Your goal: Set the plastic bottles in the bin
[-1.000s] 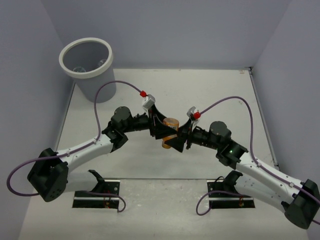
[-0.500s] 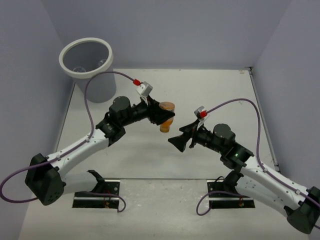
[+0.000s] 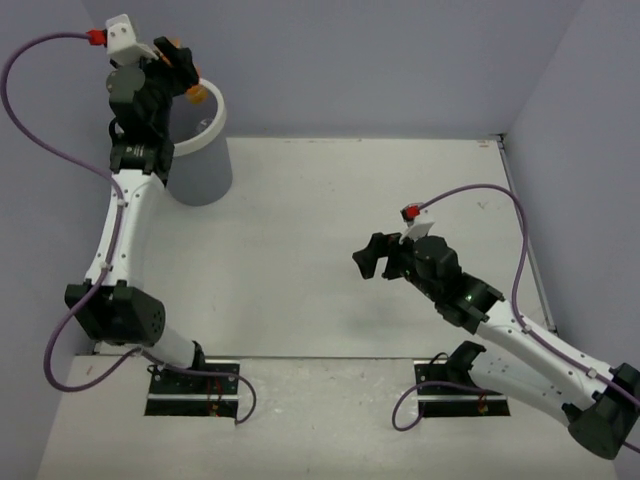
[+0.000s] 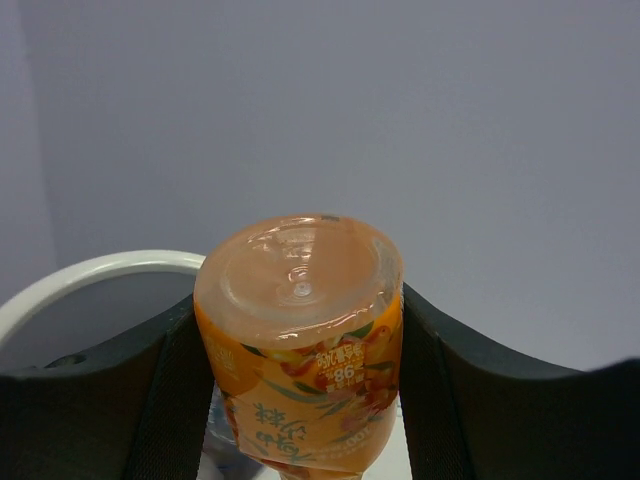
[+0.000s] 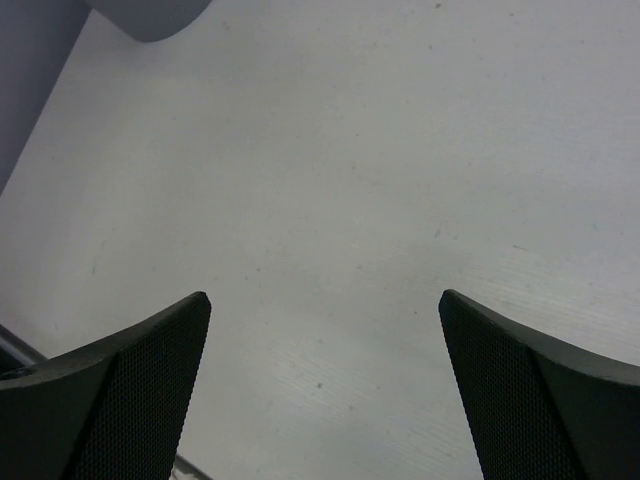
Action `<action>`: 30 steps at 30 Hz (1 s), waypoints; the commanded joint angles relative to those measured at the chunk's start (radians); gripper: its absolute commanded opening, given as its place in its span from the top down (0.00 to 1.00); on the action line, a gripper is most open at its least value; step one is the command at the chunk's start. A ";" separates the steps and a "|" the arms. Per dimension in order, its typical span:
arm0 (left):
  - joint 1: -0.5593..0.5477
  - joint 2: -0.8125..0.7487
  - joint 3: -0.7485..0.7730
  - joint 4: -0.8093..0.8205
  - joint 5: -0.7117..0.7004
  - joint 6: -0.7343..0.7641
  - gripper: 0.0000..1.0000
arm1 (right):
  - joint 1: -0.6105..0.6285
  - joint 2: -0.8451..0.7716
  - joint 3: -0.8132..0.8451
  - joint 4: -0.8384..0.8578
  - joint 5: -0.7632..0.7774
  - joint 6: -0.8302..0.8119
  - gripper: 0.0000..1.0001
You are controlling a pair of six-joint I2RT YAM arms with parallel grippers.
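My left gripper (image 3: 180,68) is raised high over the bin (image 3: 212,170), shut on an orange plastic bottle (image 3: 196,92). In the left wrist view the orange bottle (image 4: 300,340) fills the space between both fingers, its clear base toward the camera, with the bin's white rim (image 4: 90,275) behind it at the left. My right gripper (image 3: 372,258) hangs open over the bare table at mid right. The right wrist view shows its fingers (image 5: 120,380) wide apart with nothing between them and the bin's base (image 5: 150,15) at the top left.
The white table (image 3: 320,200) is walled by lilac panels at the back and both sides. Purple cables loop off both arms. Two black base plates (image 3: 190,390) sit at the near edge.
My left arm has swung from the table's middle up to the bin at the far left, carrying the orange bottle. My right gripper has let go of the bottle, opened wide and drawn back right.
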 commanded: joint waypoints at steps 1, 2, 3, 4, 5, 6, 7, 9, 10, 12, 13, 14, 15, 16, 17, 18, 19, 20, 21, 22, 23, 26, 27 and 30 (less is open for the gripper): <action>0.091 0.191 0.146 -0.117 -0.187 0.049 0.76 | -0.008 0.034 0.056 -0.058 0.127 0.025 0.01; 0.105 0.223 0.201 -0.155 -0.187 0.060 0.65 | -0.008 0.036 0.059 -0.068 0.134 0.020 0.01; 0.116 0.261 0.262 -0.204 -0.188 0.066 0.52 | -0.008 0.037 0.063 -0.075 0.136 0.013 0.01; 0.118 0.287 0.307 -0.205 -0.188 0.077 0.34 | -0.010 0.035 0.064 -0.084 0.142 0.013 0.01; 0.119 0.308 0.334 -0.235 -0.180 0.100 0.13 | -0.013 0.031 0.065 -0.089 0.146 0.016 0.01; 0.120 0.321 0.352 -0.252 -0.170 0.119 0.00 | -0.015 0.027 0.066 -0.092 0.149 0.020 0.01; 0.120 0.320 0.350 -0.246 -0.160 0.126 0.00 | -0.015 0.023 0.065 -0.091 0.154 0.026 0.01; 0.120 0.311 0.349 -0.245 -0.157 0.127 0.00 | -0.017 0.018 0.066 -0.095 0.166 0.037 0.01; 0.120 0.306 0.354 -0.253 -0.156 0.126 0.00 | -0.018 0.017 0.069 -0.101 0.168 0.044 0.01; 0.120 0.293 0.373 -0.280 -0.151 0.125 0.00 | -0.019 0.016 0.077 -0.124 0.170 0.062 0.01; 0.120 0.280 0.384 -0.304 -0.133 0.118 0.00 | -0.020 0.014 0.081 -0.139 0.173 0.075 0.01; 0.120 0.268 0.394 -0.327 -0.115 0.111 0.00 | -0.020 0.012 0.084 -0.153 0.175 0.088 0.01; 0.120 0.253 0.403 -0.350 -0.090 0.103 0.00 | -0.021 0.010 0.087 -0.166 0.177 0.100 0.01; 0.120 0.222 0.400 -0.367 -0.024 0.092 0.00 | -0.021 0.008 0.087 -0.173 0.176 0.110 0.01; 0.120 0.192 0.381 -0.381 0.037 0.075 0.00 | -0.022 0.006 0.087 -0.179 0.179 0.120 0.01; 0.119 0.164 0.338 -0.385 0.091 0.053 0.00 | -0.024 0.006 0.086 -0.190 0.187 0.137 0.01; 0.118 0.124 0.285 -0.379 0.165 0.039 0.00 | -0.028 0.006 0.086 -0.207 0.195 0.165 0.01; 0.115 0.069 0.207 -0.372 0.258 0.022 0.00 | -0.036 0.006 0.085 -0.217 0.202 0.189 0.01; 0.106 0.022 0.137 -0.367 0.300 0.004 0.00 | -0.045 0.006 0.083 -0.230 0.202 0.205 0.01; 0.082 -0.033 0.074 -0.360 0.309 -0.005 0.00 | -0.056 0.003 0.080 -0.238 0.200 0.215 0.01; 0.049 -0.093 0.015 -0.351 0.297 -0.009 0.00 | -0.067 -0.001 0.077 -0.243 0.197 0.222 0.01; -0.078 -0.254 -0.305 -0.259 0.228 -0.027 0.00 | -0.113 -0.011 0.067 -0.249 0.171 0.235 0.01; -0.135 -0.339 -0.444 -0.189 0.229 -0.043 0.00 | -0.149 -0.013 0.058 -0.251 0.152 0.240 0.01; -0.241 -0.578 -0.766 -0.058 0.236 -0.111 0.00 | -0.230 -0.019 0.025 -0.253 0.134 0.253 0.01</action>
